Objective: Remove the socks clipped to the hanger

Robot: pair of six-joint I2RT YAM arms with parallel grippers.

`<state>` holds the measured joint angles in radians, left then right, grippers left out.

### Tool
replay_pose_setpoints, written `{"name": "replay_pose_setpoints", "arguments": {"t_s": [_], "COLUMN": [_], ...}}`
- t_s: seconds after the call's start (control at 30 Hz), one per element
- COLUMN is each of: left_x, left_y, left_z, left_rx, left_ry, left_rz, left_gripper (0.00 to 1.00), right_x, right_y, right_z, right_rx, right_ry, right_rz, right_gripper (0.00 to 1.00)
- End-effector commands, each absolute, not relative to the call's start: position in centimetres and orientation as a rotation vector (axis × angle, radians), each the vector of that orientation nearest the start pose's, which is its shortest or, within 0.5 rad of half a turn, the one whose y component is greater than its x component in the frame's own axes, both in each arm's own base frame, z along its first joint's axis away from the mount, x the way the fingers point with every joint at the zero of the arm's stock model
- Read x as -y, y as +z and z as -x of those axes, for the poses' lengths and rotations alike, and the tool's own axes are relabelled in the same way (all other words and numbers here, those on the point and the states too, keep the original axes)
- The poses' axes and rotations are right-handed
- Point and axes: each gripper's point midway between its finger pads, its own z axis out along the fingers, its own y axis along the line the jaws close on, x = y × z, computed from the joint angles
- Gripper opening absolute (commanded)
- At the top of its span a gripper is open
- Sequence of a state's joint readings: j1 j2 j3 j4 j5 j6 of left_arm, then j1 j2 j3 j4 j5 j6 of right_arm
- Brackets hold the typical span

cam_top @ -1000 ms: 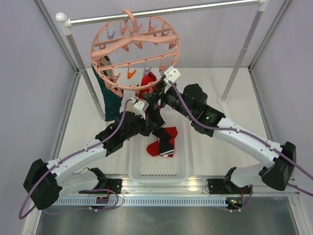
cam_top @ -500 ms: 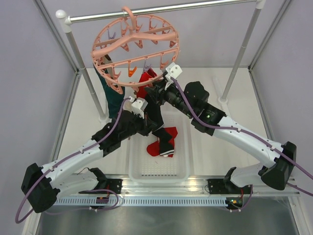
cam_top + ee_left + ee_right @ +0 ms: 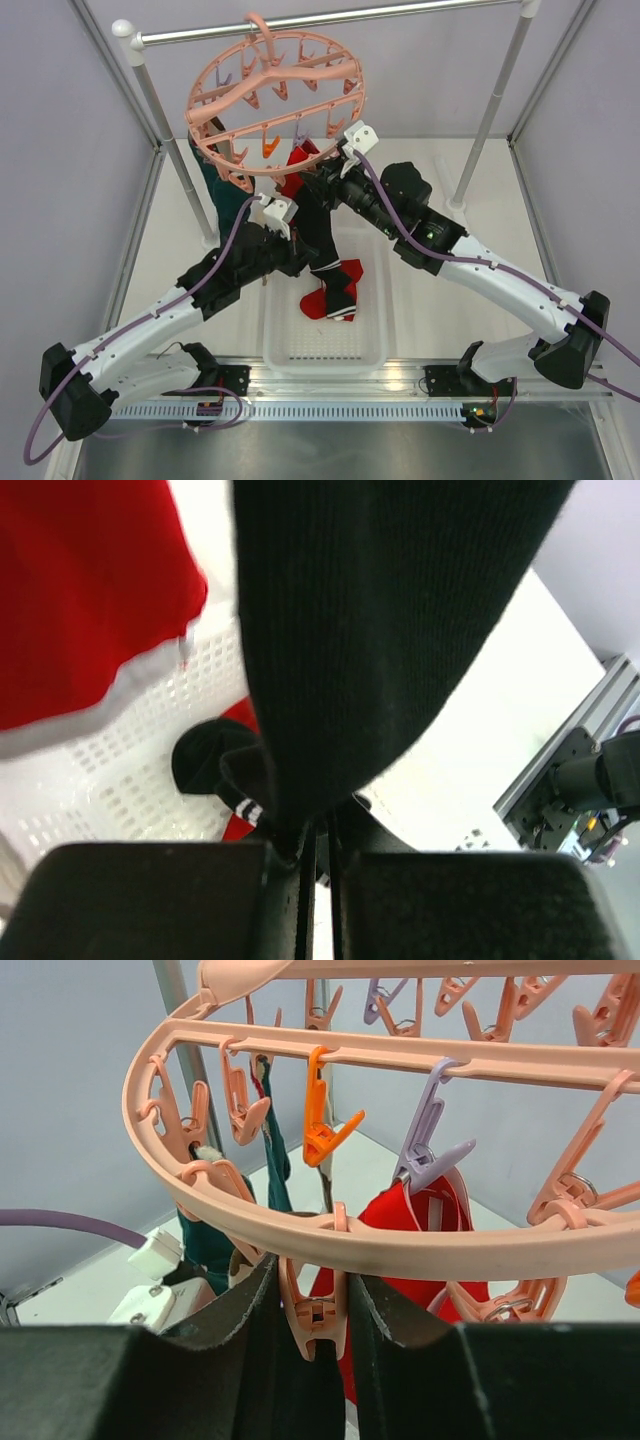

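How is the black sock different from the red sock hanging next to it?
The black sock is dark; the red sock is bright red with a pale edge. The left pincer is shut on the black sock; no pincer holds the red sock. The right pincer grips the pink clip over the black sock; the red sock hangs under a purple clip. Both dangle from the hanger.

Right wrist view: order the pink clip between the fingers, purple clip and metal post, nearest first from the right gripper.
1. pink clip, in the right gripper.
2. purple clip, up and right.
3. metal post, far upper left.
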<state>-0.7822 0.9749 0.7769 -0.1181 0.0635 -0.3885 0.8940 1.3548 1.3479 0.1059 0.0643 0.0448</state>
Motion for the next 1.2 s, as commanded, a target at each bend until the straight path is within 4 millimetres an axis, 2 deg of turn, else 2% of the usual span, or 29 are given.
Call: {"name": "replay_pose_setpoints", "arguments": {"t_s": [0.0,0.13,0.37,0.57,0.7,0.73,0.77,0.83,0.87,1.0,1.03,1.17], "left_x": [26.2,26.2,26.8,26.7,26.7,26.6,26.6,26.5,26.4,26.5,26.4,26.4], "left_y": [22.8,20.5,20.4,17.7,15.9,15.4,15.4,15.9,16.4,19.5,20.9,24.4], "left_z": [-21.8,-20.8,-19.9,-19.0,-18.0,-17.7,-17.5,-17.2,-17.3,-17.4,-17.3,-16.5], "left_rx": [-1.989,-2.062,-2.081,-2.175,-2.22,-2.23,-2.228,-2.202,-2.184,-2.089,-2.048,-1.933], "left_ry": [-0.861,-0.882,-0.925,-0.917,-0.922,-0.92,-0.93,-0.94,-0.945,-0.976,-0.992,-1.064], "left_rz": [-0.431,-0.435,-0.457,-0.484,-0.507,-0.517,-0.527,-0.547,-0.544,-0.538,-0.536,-0.558], "left_gripper": [0.02,0.02,0.02,0.03,0.15,0.31,0.38,0.51,0.54,0.59,0.6,0.61], "right_x": [-33.6,-33.2,-33.0,-32.9,-33.1,-33.0,-33.1,-33.1,-33.1,-33.0,-32.8,-32.6], "right_y": [45.9,46.1,46.6,46.5,46.3,46.3,46.2,46.2,46.2,46.2,46.1,46.0], "right_z": [-29.6,-29.8,-30.1,-30.2,-30.4,-30.5,-30.5,-30.7,-30.8,-31.2,-31.5,-31.9], "right_rx": [-1.32,-1.319,-1.32,-1.324,-1.332,-1.332,-1.335,-1.337,-1.338,-1.347,-1.35,-1.358], "right_ry": [0.71,0.697,0.689,0.685,0.684,0.68,0.68,0.678,0.675,0.677,0.672,0.664], "right_rz": [0.48,0.469,0.465,0.469,0.472,0.47,0.472,0.469,0.47,0.459,0.453,0.447], "right_gripper": [0.01,0.01,0.01,0.01,0.01,0.01,0.01,0.01,0.01,0.01,0.01,0.01]}}
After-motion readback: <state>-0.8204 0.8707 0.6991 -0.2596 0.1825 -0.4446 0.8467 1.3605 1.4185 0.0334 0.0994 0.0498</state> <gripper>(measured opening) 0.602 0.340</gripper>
